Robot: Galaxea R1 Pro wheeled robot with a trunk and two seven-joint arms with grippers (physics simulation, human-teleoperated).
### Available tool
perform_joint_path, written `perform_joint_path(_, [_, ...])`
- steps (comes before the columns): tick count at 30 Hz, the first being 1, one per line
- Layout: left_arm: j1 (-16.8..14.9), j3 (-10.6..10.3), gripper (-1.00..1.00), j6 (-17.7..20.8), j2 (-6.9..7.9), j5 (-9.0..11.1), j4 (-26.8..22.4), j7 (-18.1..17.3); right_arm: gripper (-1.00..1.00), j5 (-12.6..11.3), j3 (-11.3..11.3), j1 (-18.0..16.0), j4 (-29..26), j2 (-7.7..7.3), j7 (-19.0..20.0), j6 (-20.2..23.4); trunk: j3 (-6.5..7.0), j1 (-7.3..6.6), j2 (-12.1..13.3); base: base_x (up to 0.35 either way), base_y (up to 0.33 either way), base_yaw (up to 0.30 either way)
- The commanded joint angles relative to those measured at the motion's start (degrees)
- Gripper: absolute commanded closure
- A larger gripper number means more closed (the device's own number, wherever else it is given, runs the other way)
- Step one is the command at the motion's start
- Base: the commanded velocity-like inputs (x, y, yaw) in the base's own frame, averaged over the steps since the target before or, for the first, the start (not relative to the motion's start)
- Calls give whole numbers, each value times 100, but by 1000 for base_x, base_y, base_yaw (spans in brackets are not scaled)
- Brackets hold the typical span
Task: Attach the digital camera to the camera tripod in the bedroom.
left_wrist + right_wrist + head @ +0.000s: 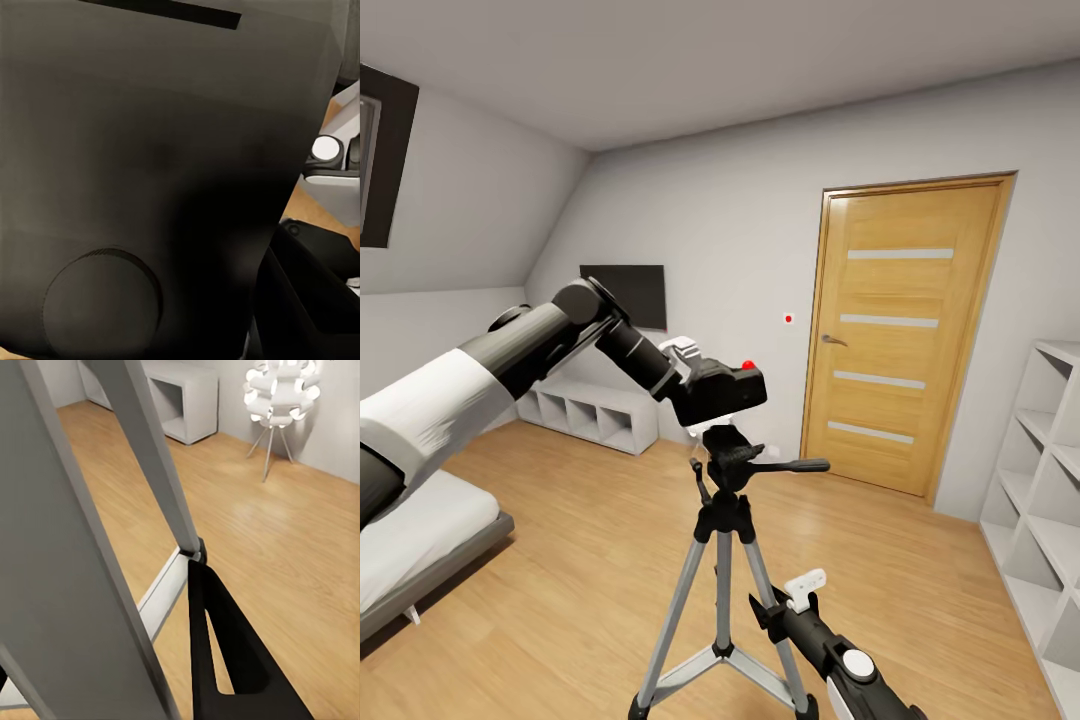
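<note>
Digital camera [725, 388] is gripped by the left gripper [695, 385] just above the camera tripod [726, 560] head; the right gripper's [800, 592] state cannot be told; open floor [920, 590] surrounds the legs.

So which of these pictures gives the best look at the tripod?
The head view: the camera tripod stands whole there, head, handle and silver legs, under the digital camera. The right wrist view shows its legs close up; the left wrist view a dark part, perhaps its head.
</note>
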Motion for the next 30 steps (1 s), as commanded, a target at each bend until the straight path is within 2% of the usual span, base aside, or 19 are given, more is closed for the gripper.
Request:
perform_joint_path(1, [-7,6,100,45,17,11,-26,-15,100,34,-16,-7,43,-3,-17,-9,-4,4,-1,0,0,0])
perform_joint_path(8, [-11,109,100,45,74,12,-99,-16,100,34,-16,-23,48,-1,-107,-13,-4,4,-1,0,0,0])
perform_joint_path(30, [-13,135,100,45,111,12,-116,-16,100,34,-16,-46,49,0,-132,-14,-4,4,-1,0,0,0])
